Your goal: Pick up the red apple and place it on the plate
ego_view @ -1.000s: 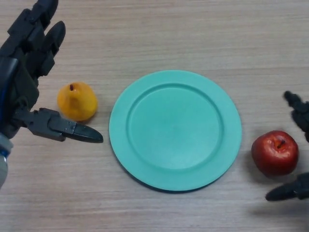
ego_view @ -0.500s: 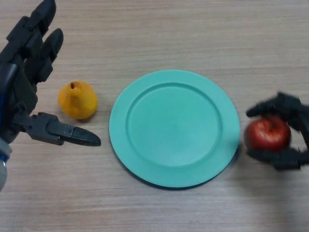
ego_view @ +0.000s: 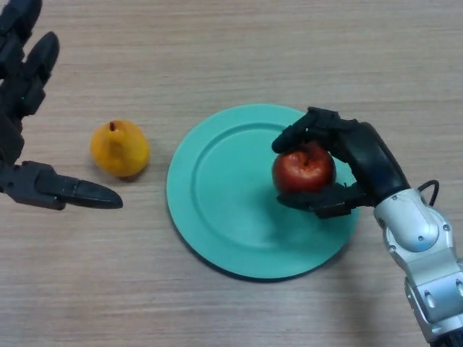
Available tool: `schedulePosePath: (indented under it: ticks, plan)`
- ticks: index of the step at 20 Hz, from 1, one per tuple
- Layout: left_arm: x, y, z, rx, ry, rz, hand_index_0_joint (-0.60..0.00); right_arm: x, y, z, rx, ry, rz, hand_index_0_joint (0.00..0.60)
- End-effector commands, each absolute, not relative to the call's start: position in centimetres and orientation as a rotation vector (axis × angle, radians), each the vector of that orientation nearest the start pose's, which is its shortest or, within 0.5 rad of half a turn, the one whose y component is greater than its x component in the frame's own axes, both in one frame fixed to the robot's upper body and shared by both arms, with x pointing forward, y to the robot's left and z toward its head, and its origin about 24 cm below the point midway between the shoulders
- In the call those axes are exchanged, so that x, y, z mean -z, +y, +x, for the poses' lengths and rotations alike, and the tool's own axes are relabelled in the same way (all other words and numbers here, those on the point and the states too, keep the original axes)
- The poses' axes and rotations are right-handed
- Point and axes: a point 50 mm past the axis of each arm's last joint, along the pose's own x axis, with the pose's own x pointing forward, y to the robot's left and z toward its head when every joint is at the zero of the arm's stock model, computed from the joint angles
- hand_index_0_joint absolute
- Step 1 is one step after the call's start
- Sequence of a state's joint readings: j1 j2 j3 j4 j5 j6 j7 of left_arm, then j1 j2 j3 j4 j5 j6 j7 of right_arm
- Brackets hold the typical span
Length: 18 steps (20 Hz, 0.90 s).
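Observation:
The red apple point(ego_view: 302, 170) is held in my right hand point(ego_view: 352, 159), whose fingers and thumb curl round it. The apple is over the right part of the teal plate point(ego_view: 224, 210), at or just above its surface; I cannot tell if it touches. My right arm comes in from the lower right. My left hand point(ego_view: 25, 101) is open at the far left, its fingers straight and its thumb pointing right, holding nothing.
A yellow pear point(ego_view: 119, 148) lies on the wooden table point(ego_view: 239, 43) between my left hand and the plate's left rim.
My right hand closed on the apple at the right of the plate and carried it left over the plate. My left hand drifted slightly left.

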State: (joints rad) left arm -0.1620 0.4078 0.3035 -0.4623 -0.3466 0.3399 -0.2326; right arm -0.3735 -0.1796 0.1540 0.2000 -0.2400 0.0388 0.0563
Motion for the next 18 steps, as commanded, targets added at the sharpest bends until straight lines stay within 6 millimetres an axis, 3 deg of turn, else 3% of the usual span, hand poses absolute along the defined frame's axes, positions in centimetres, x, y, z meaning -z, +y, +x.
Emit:
schedulePosePath:
  ticks: [1,4,6,11,16,18]
  plan:
    - [-22.6,24.7,23.5,0.076,-0.556,0.199,0.0,-12.0,-12.9,32.3,-0.145,-0.274,-0.452,0.6]
    - [-22.5,24.8,23.4,0.073,-0.558,0.206,0.0,-12.2,-12.6,32.2,-0.18,-0.241,-0.452,0.201]
    - [-22.5,24.7,23.3,0.066,-0.561,0.211,0.0,-13.7,-12.5,32.1,-0.207,-0.248,-0.397,0.0]
    - [-23.5,24.1,23.4,0.059,-0.622,0.221,0.0,-17.6,-14.3,32.2,-0.15,-0.371,-0.348,0.0]
    - [-22.4,23.2,23.5,0.079,-0.565,0.208,0.0,-20.2,-16.8,29.2,-0.221,-0.446,-0.323,0.0]
    - [-22.2,23.3,23.7,0.078,-0.546,0.214,0.0,-20.3,-17.6,28.0,-0.226,-0.4,-0.239,0.0]
